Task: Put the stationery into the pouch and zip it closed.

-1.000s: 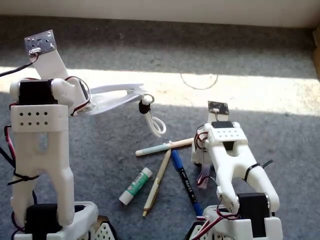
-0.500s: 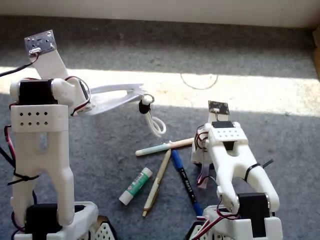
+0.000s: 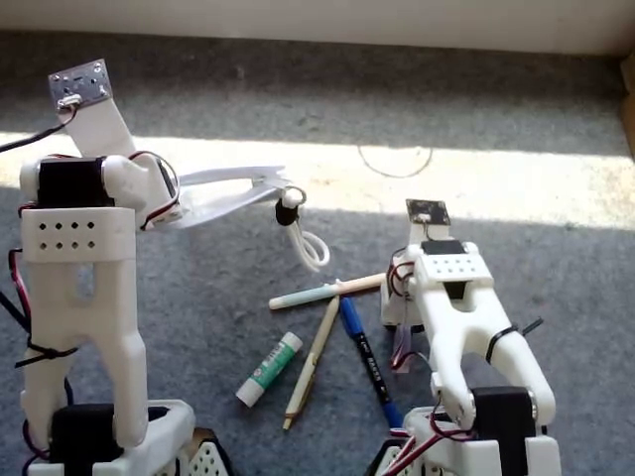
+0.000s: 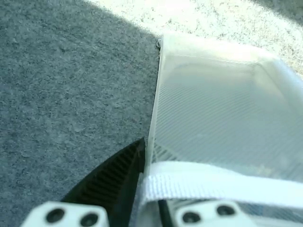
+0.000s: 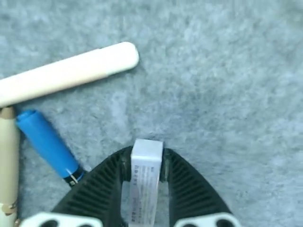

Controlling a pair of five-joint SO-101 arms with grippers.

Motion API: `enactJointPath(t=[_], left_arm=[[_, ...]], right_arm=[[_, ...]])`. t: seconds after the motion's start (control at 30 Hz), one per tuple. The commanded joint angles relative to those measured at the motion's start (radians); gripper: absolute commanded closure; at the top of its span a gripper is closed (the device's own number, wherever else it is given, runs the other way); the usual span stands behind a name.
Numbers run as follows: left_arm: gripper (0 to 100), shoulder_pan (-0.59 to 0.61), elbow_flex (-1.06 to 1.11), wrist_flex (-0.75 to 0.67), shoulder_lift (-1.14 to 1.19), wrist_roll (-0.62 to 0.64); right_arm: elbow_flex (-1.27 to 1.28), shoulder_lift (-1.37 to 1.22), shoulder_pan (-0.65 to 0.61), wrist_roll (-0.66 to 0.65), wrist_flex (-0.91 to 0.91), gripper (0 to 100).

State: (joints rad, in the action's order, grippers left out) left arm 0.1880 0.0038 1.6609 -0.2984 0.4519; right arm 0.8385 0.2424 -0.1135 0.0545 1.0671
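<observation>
Left tool [image 4: 149, 187] is clamped narrow on the edge of the pouch [image 4: 218, 113], a clear, finely ribbed plastic sleeve with a white woven strap across its near end. The pouch sits at 10 o'clock from the pens. A black zip pull [image 3: 288, 210] with a white cord loop [image 3: 310, 246] sits at its end toward 3 o'clock.

My right tool [image 5: 145, 153], with black ridged fingers, pinches a small white block [image 5: 143, 184], rectangular with a printed paper face. It is just at 3 o'clock of the pens, over the grey, nubbly carpet [image 3: 516, 119].

Loose on that cover lie a round-capped pale pen [image 3: 325, 291], a slim cream pen [image 3: 312, 362] and a glossy blue pen [image 3: 365, 359]. A short white glue stick [image 3: 269, 370] with a green label lies at 7 o'clock. The three pens fan out from one meeting point.

Against a second ago, my right arm has shifted slightly toward 9 o'clock with the block in its grip. My left arm and the loose things have kept their places.
</observation>
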Motion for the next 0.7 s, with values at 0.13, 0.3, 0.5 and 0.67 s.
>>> enactJointPath(t=[0.13, 0.3, 0.5, 0.67], left_arm=[[97, 0.012, 0.004, -0.015, 0.013, -0.009], [97, 0.012, 0.004, -0.015, 0.013, -0.009], [97, 0.012, 0.004, -0.015, 0.013, -0.011], [97, 0.012, 0.005, -0.015, 0.015, -0.011]], right_arm=[[-0.048, 0.348, -0.050, -0.012, 0.128, 99.3], [-0.050, 0.456, -0.119, -0.012, 0.134, 99.3], [-0.051, 0.467, -0.153, -0.012, 0.134, 99.3], [-0.140, 0.469, -0.162, -0.012, 0.140, 99.3]])
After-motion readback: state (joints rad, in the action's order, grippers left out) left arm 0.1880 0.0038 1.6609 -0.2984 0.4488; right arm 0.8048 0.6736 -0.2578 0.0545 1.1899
